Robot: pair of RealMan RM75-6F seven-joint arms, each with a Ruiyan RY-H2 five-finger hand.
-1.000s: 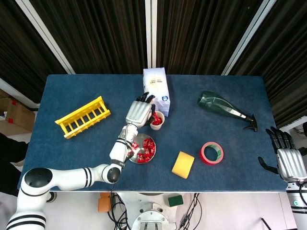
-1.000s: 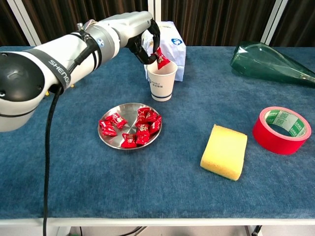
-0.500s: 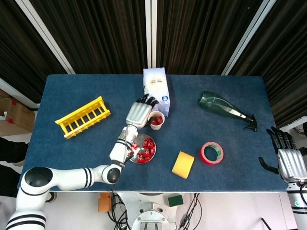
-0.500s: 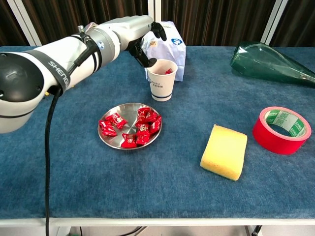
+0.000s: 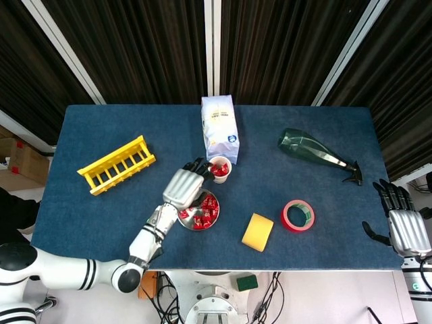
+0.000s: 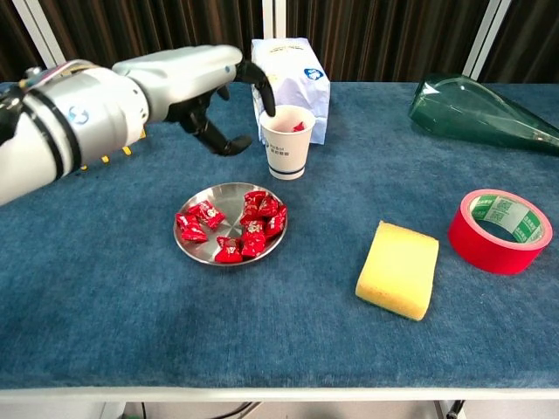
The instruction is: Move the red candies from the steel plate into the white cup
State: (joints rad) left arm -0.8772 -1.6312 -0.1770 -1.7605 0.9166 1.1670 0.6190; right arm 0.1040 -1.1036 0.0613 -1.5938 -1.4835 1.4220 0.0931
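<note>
The steel plate (image 6: pixel 203 249) (image 5: pixel 211 223) lies near the table's front middle with several red candies (image 6: pixel 249 229) (image 5: pixel 204 210) on it. Just behind it stands the white cup (image 6: pixel 287 142) (image 5: pixel 221 169), upright, with a few red candies inside. My left hand (image 6: pixel 205 92) (image 5: pixel 183 187) hovers above the table left of the cup and over the plate's back left, fingers spread and empty. My right hand (image 5: pixel 403 229) rests open at the table's far right edge, away from everything.
A white bag (image 6: pixel 291 76) stands right behind the cup. A yellow sponge (image 6: pixel 398 269) and a red tape roll (image 6: pixel 498 230) lie to the right, a green glass bottle (image 6: pixel 479 109) at the back right, a yellow rack (image 5: pixel 116 164) at the left.
My left hand let a red candy drop into the cup, then drew back left and toward the plate with spread fingers. The right hand has not moved.
</note>
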